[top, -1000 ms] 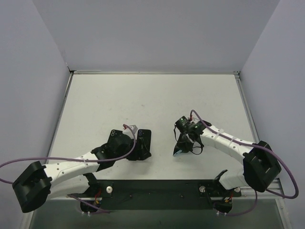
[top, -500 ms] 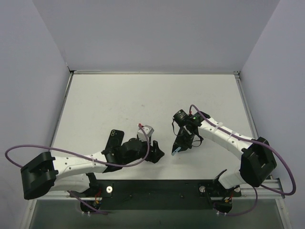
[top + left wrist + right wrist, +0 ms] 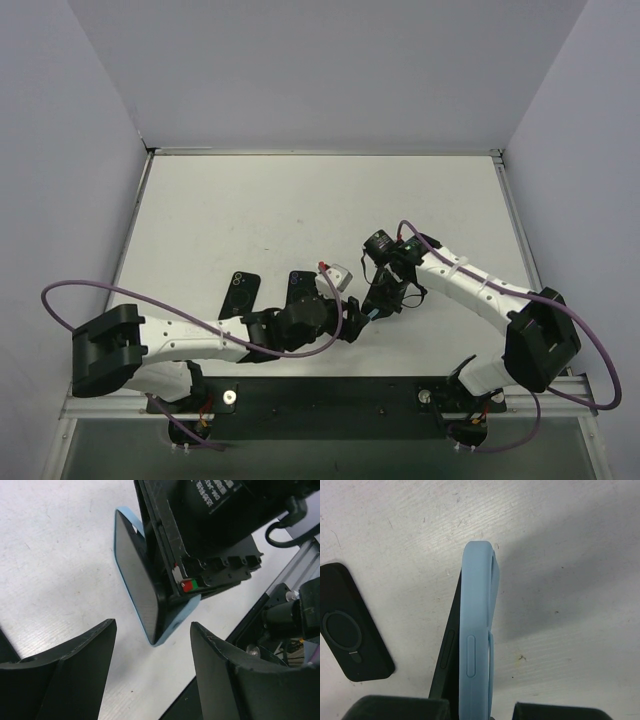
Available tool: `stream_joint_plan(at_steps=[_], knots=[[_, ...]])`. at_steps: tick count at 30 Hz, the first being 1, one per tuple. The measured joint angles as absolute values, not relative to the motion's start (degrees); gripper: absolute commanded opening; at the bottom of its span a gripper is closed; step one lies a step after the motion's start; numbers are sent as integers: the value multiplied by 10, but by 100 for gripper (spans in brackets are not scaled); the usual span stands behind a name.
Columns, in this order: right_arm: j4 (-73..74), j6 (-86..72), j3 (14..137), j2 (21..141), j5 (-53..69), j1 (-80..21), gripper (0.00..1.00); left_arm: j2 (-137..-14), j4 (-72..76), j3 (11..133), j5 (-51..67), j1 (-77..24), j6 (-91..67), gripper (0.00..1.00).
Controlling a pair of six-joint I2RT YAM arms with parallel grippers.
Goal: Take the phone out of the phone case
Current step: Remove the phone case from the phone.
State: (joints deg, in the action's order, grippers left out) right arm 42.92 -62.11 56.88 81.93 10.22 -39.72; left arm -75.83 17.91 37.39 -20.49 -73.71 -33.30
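Left arm point(image 3: 190, 338) swung right, phone case point(image 3: 178, 617) ahead of open jaws

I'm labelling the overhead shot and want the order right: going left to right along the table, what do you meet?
From the left: black phone case lying flat → second dark case, partly hidden → left gripper, open → light-blue phone case, held by the right gripper.
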Motion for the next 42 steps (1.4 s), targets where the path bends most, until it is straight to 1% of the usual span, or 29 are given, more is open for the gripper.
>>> stream_joint_plan(at_steps=[9, 12, 14, 16, 22, 24, 25, 26, 28, 30, 37, 42], knots=[[429, -622, 567, 806, 108, -397, 0, -778, 179, 382, -243, -738, -326, 65], [428, -623, 567, 805, 108, -397, 0, -778, 179, 382, -253, -738, -326, 62], [424, -624, 567, 804, 108, -397, 0, -779, 179, 383, -258, -738, -326, 58], [420, -625, 567, 804, 108, -396, 0, -783, 179, 387, -263, -740, -328, 50], [403, -629, 567, 804, 102, -393, 0, -808, 170, 412, -289, -747, -343, 34], [399, -630, 567, 803, 96, -393, 0, -824, 152, 434, -300, -750, -344, 26], [398, -630, 567, 802, 90, -393, 0, -832, 145, 444, -303, -752, -345, 24], [397, -630, 567, 802, 83, -393, 0, -838, 138, 452, -307, -753, -344, 16], [398, -631, 567, 802, 73, -394, 0, -850, 118, 470, -316, -756, -339, 10], [398, -631, 565, 802, 69, -394, 0, -854, 106, 477, -322, -757, -336, 0], [363, -622, 536, 798, 86, -399, 0, -851, 70, 481, -325, -760, -335, 0], [334, -566, 484, 755, 99, -409, 0, -813, 28, 466, -320, -743, -332, 0]])
